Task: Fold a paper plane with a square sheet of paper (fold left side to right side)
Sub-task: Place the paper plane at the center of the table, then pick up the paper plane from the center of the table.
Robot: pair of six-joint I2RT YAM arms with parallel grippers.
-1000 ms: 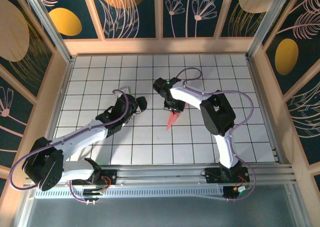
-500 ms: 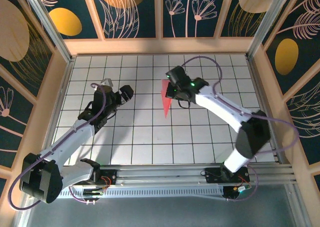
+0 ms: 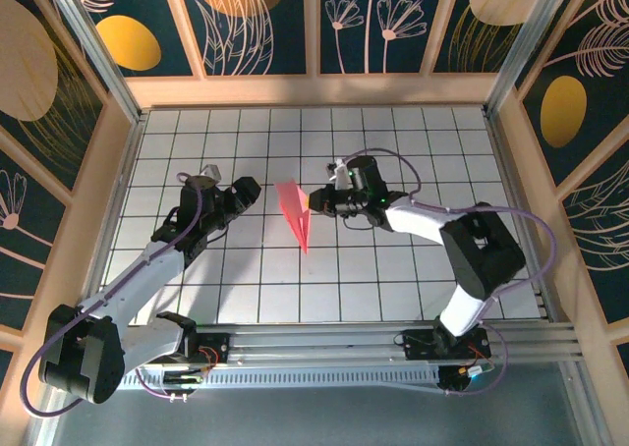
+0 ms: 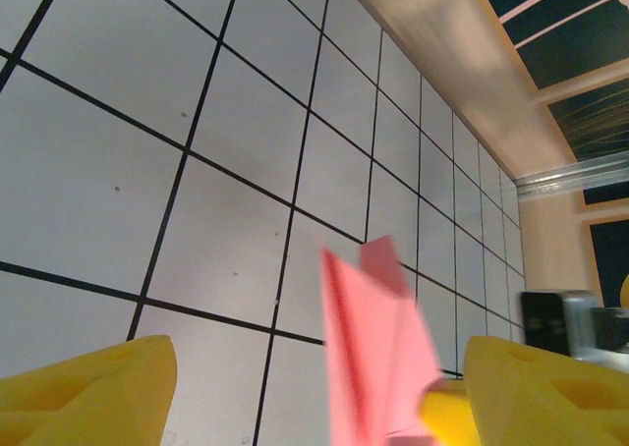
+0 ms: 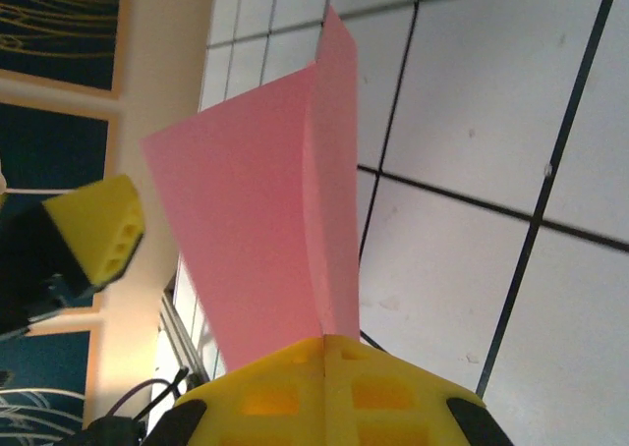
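Observation:
The square sheet of paper is folded into a slim salmon-pink paper plane (image 3: 294, 216), held in the air above the tiles with its point toward the near side. My right gripper (image 3: 317, 204) is shut on its right edge; in the right wrist view the paper plane (image 5: 265, 220) rises out of the closed right gripper (image 5: 325, 346). My left gripper (image 3: 247, 190) stands open just left of the plane, apart from it. In the left wrist view the blurred paper plane (image 4: 378, 358) hangs between the wide yellow fingers (image 4: 93, 392) of the left gripper (image 4: 319, 356).
White grid tiles (image 3: 393, 269) cover the table, and a wooden wall (image 3: 314, 90) runs along the back. The arms' bases sit on the rail (image 3: 314, 353) at the near edge. A yellow finger (image 5: 93, 225) of the left gripper shows beside the plane in the right wrist view.
My right gripper has carried the plane leftward, toward the left gripper, and turned it. The left gripper pulled back to the left and now faces the plane.

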